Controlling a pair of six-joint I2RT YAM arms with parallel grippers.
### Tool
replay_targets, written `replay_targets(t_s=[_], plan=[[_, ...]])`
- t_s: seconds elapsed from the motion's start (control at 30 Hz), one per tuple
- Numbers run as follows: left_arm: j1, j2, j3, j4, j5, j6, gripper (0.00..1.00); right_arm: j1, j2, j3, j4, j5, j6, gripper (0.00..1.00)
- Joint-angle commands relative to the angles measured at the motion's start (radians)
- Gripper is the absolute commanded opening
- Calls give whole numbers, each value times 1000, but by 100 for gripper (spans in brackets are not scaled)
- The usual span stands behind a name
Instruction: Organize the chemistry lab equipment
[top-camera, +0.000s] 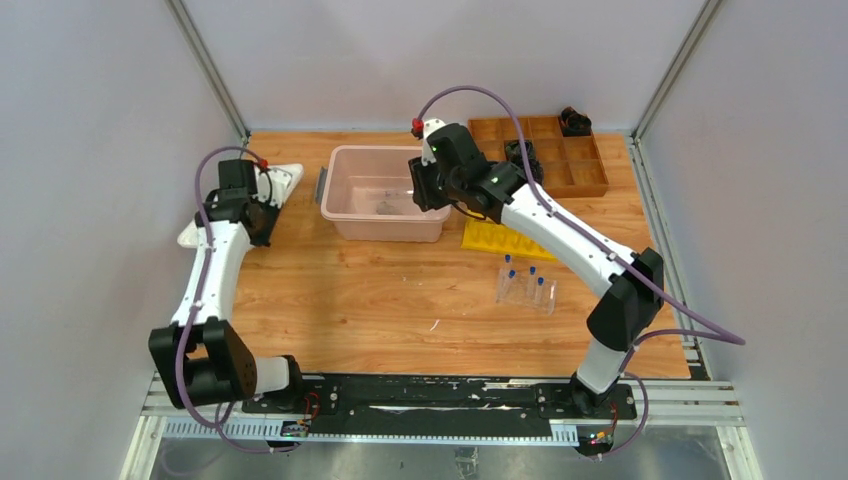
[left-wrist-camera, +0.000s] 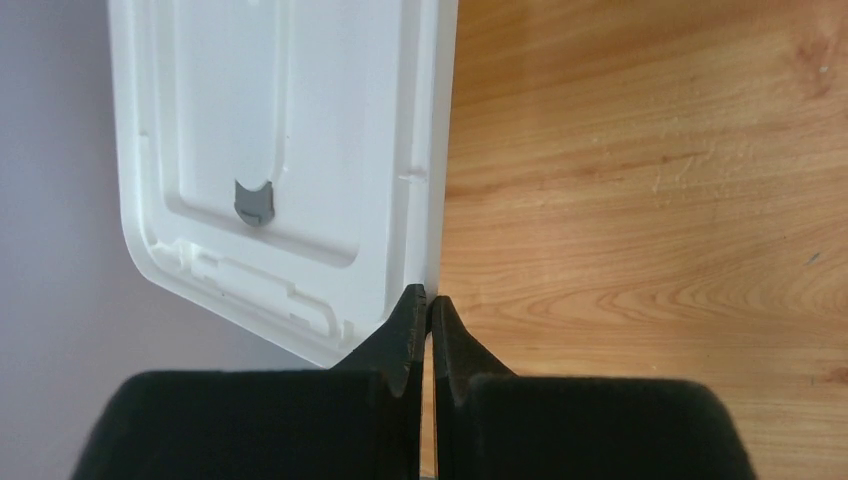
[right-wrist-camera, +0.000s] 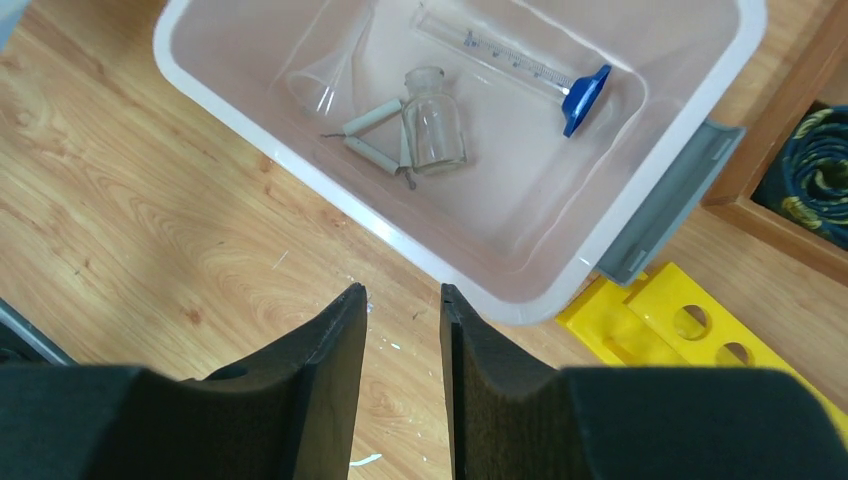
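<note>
At the table's far-left edge, left gripper (left-wrist-camera: 428, 298) is clamping the rim of the white lid (left-wrist-camera: 270, 120) — best lifting slowly, level — while right gripper (right-wrist-camera: 402, 292) is hovering parted, empty, by the bin (right-wrist-camera: 500, 295) holding funnel (right-wrist-camera: 330, 75) and jar (right-wrist-camera: 435, 125).

Black coiled bundles (top-camera: 574, 121) in wooden tray (top-camera: 578, 172)

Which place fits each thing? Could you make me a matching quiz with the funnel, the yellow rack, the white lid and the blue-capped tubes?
Things:
1 funnel
2 yellow rack
3 white lid
4 blue-capped tubes

Places:
A far left of the table
B inside the bin
C on the table in front of the yellow rack
D lying just outside the bin

Pairs: 1-B, 2-D, 3-A, 4-C.
</note>
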Motion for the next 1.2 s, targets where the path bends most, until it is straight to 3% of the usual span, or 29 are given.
replay_targets(t_s=[0.0,0.2,0.37,0.43,0.53,0.73,0.87,1.17], plan=[[-2,-120,129,-109,-40,61,0,7,-74,-8,18,10,-39,38],[-65,-252,213,-283,23,178,0,8,-183,-130,229,-176,-233,48],[-208,-339,280,-417,35,306,0,36,-329,-298,509,-356,-520,70],[-251,-356,311,-466,60,342,0,85,-362,-357,607,-351,-695,81],[-312,-361,362,-528,99,377,0,158,-359,-386,621,-315,-917,90],[-409,-322,441,-589,109,387,0,306,-312,-434,621,-262,-1193,95],[-463,-311,448,-611,102,388,0,381,-237,-441,691,-149,-1323,95],[-499,-310,472,-626,124,395,0,393,-61,-359,714,-53,-1426,89]])
